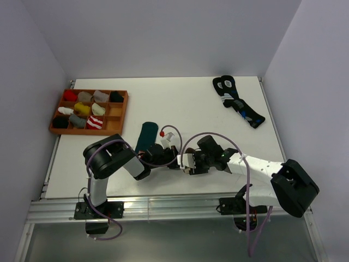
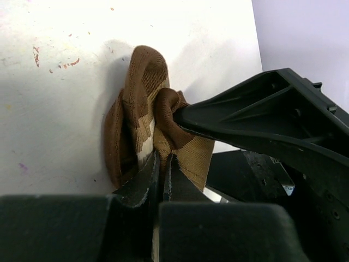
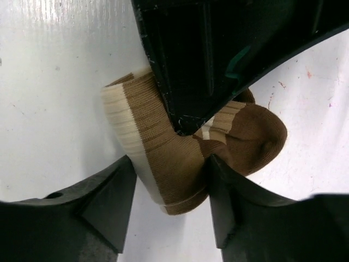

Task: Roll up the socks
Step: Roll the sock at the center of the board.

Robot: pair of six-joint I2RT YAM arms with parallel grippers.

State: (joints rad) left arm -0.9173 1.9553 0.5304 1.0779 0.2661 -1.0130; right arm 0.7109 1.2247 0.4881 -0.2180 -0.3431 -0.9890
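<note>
The brown sock with cream stripes [image 2: 143, 109] lies bunched on the white table between my two grippers. My left gripper [image 2: 162, 159] is shut on a fold of its fabric. In the right wrist view the sock's cream-edged cuff [image 3: 163, 158] sits between the spread fingers of my right gripper [image 3: 169, 183], which is open around it; the right finger [image 3: 226, 188] touches the knit. The left gripper's black body [image 3: 202, 60] covers the sock's upper part. In the top view the grippers [image 1: 180, 159] meet near the table's front centre and hide the sock.
A dark green sock [image 1: 146, 136] lies just behind the left gripper. Black socks with blue and white marks [image 1: 238, 101] lie at the back right. A brown compartment tray [image 1: 120, 112] holding several rolled socks stands at the back left. The table's front edge is close.
</note>
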